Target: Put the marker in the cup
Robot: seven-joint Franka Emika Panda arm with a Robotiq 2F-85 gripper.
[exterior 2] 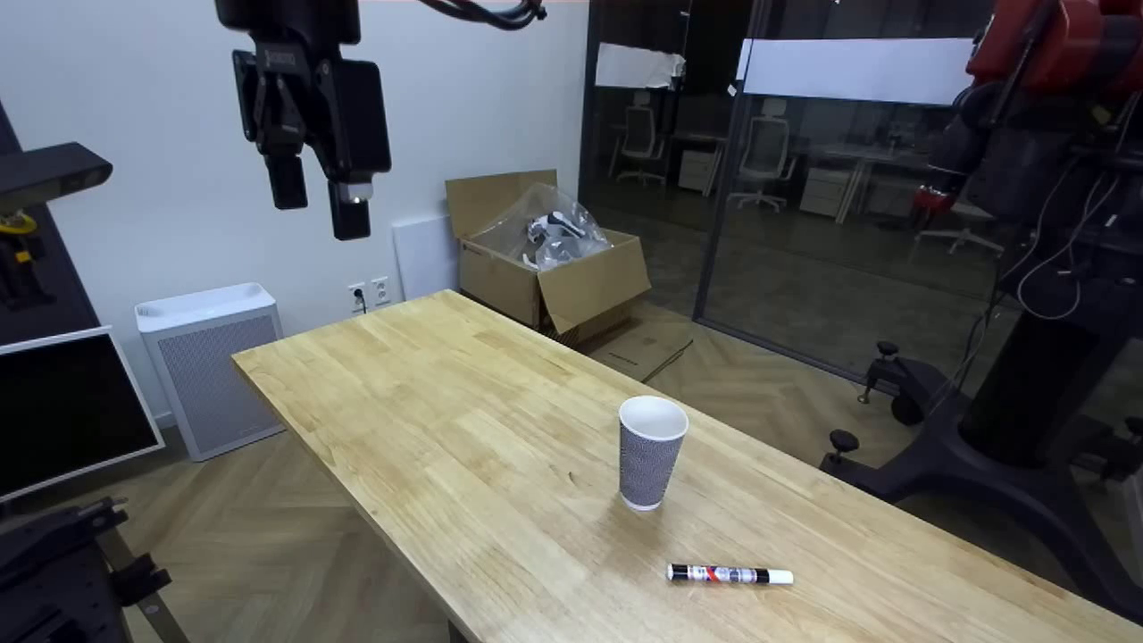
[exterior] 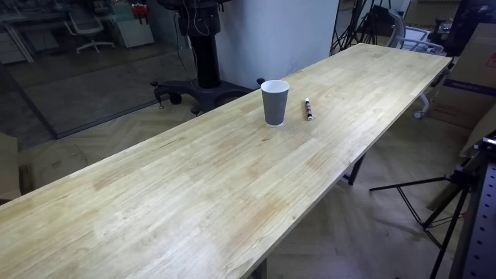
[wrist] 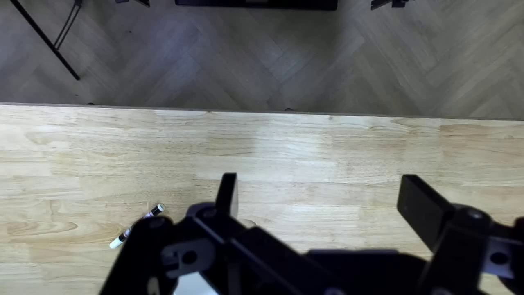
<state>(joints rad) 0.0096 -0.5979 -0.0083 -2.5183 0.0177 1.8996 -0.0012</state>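
Observation:
The marker [exterior: 308, 109] is a short dark pen with a white end and a coloured label. It lies on the table beside the cup in both exterior views [exterior 2: 730, 574]. In the wrist view the marker [wrist: 122, 236] is at the lower left, partly covered by a finger. The grey tapered cup [exterior: 275, 104] with a white rim stands upright on the table [exterior 2: 649, 464]. Only a whitish piece of the cup [wrist: 192, 285] shows at the bottom of the wrist view. My gripper [exterior 2: 319, 198] is high above the table, its fingers wide apart and empty [wrist: 319, 196].
The long wooden table [exterior: 186, 186] has a floor drop along its edges. A cardboard box [exterior 2: 549, 259] and a white air purifier [exterior 2: 214, 366] stand beyond its end. A black wheeled stand [exterior: 207, 73] is close to one long edge, a tripod [exterior: 430, 217] beside the opposite one.

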